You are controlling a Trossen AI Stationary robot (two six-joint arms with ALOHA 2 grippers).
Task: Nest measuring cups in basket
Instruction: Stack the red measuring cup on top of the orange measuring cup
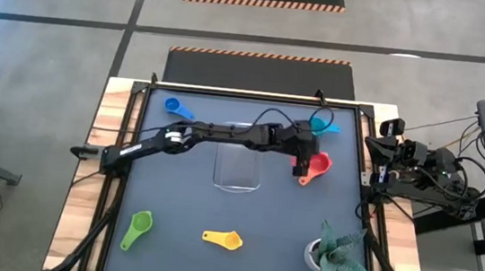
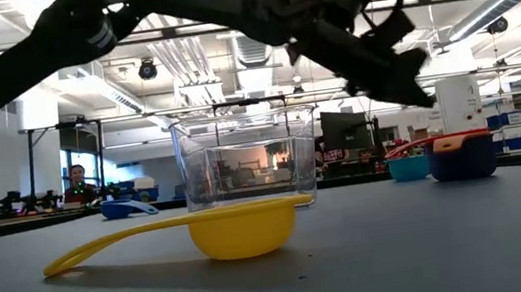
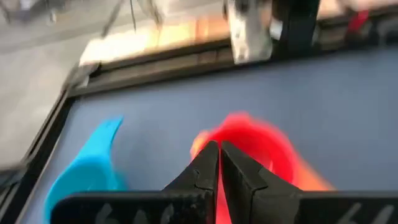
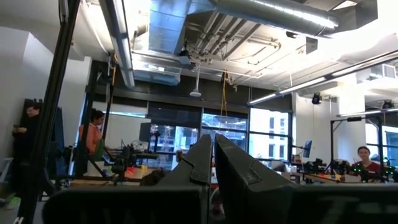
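My left gripper [image 1: 298, 168] is shut and hangs above the mat, just right of the clear basket [image 1: 239, 167] and beside the red measuring cup [image 1: 319, 164]. In the low view my left gripper [image 2: 420, 93] is clear of the cups below it. The red cup [image 3: 258, 146] sits in a stack with an orange handle [image 1: 304, 181] sticking out and a dark cup [image 2: 464, 161] beneath. A teal cup [image 1: 320, 124] lies farther back. The blue [image 1: 176, 107], green [image 1: 136, 228] and yellow [image 1: 223, 238] cups lie singly on the mat. My right gripper [image 4: 211, 155] is shut at the table's right edge.
A white pot with a green plant [image 1: 334, 253] stands at the near right corner. My right arm [image 1: 402, 161] is folded beyond the mat's right border. The yellow cup [image 2: 241, 227] lies close in front of the basket [image 2: 248, 163] in the low view.
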